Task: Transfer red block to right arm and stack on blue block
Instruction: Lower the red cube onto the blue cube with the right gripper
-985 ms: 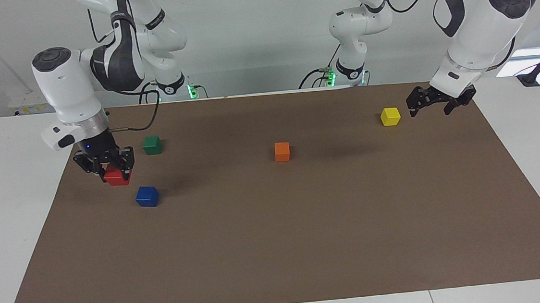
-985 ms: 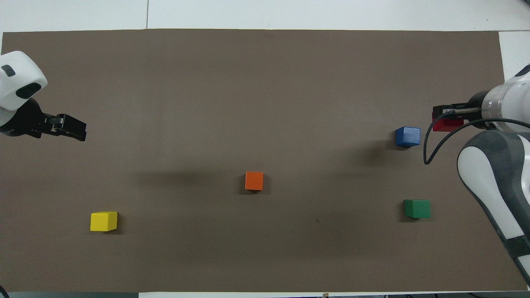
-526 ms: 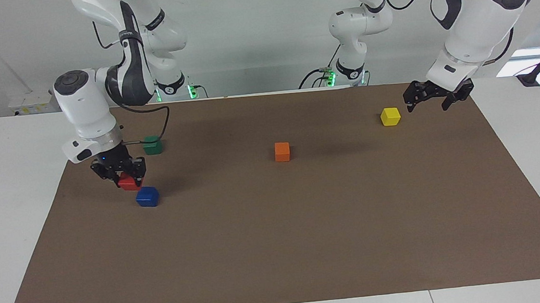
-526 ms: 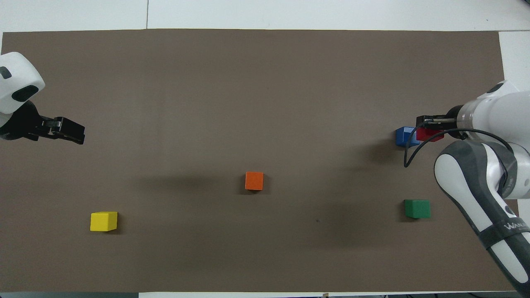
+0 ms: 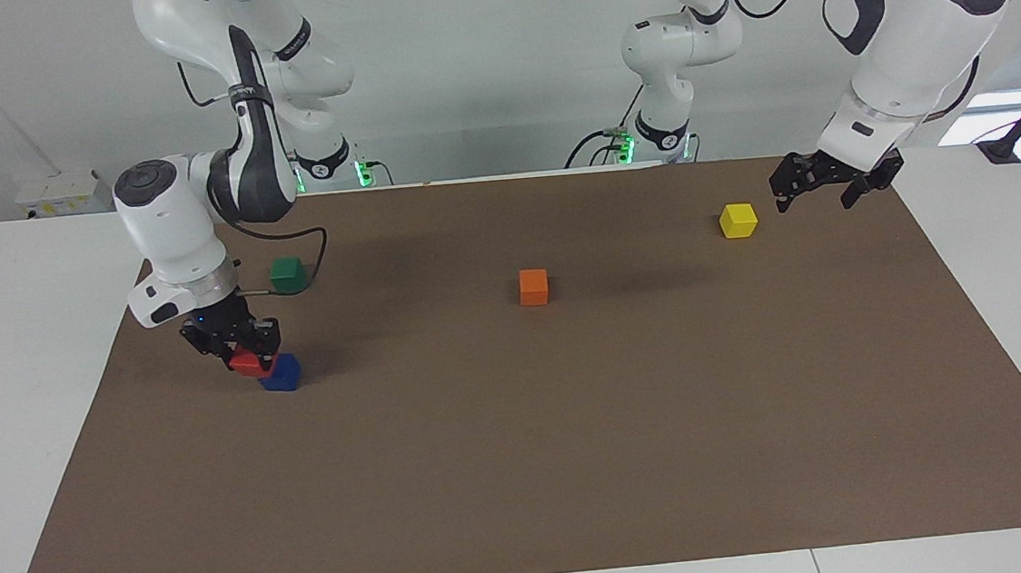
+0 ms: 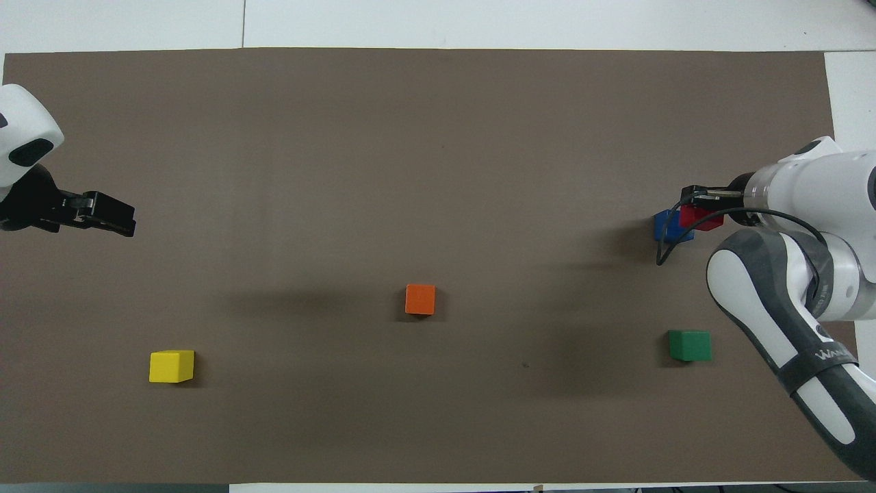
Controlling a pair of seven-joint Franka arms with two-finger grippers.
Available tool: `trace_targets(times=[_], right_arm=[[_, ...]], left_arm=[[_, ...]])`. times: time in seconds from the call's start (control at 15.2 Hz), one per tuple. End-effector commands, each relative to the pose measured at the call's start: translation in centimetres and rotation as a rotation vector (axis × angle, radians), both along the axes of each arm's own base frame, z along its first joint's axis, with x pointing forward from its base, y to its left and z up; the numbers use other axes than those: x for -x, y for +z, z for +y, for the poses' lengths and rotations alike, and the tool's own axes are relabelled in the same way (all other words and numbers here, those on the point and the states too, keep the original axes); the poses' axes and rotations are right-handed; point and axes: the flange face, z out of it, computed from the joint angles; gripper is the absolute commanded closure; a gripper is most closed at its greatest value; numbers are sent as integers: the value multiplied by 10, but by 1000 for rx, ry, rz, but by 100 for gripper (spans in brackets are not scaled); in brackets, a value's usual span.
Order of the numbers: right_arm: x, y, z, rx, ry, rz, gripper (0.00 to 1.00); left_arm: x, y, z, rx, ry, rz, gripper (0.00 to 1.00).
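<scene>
Red block (image 5: 250, 363): small glossy cube, held in right claw (image 5: 238, 355), over blue block (image 5: 280, 373) edge at right arm's end of counter (image 5: 525, 467); contact unclear. Judged light, rigid, slick-faced; grip two opposite flat sides, mid-height. Left claw (image 5: 834, 189): spread, empty, waiting high above counter.
</scene>
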Motion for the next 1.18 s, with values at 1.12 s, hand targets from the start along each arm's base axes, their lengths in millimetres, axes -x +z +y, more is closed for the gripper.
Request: trace_targets(times=[1.12], right_arm=[[2,-23,15,-13,18,16,100]], left_arm=[[-1,29,-4,47,29,-113,0]])
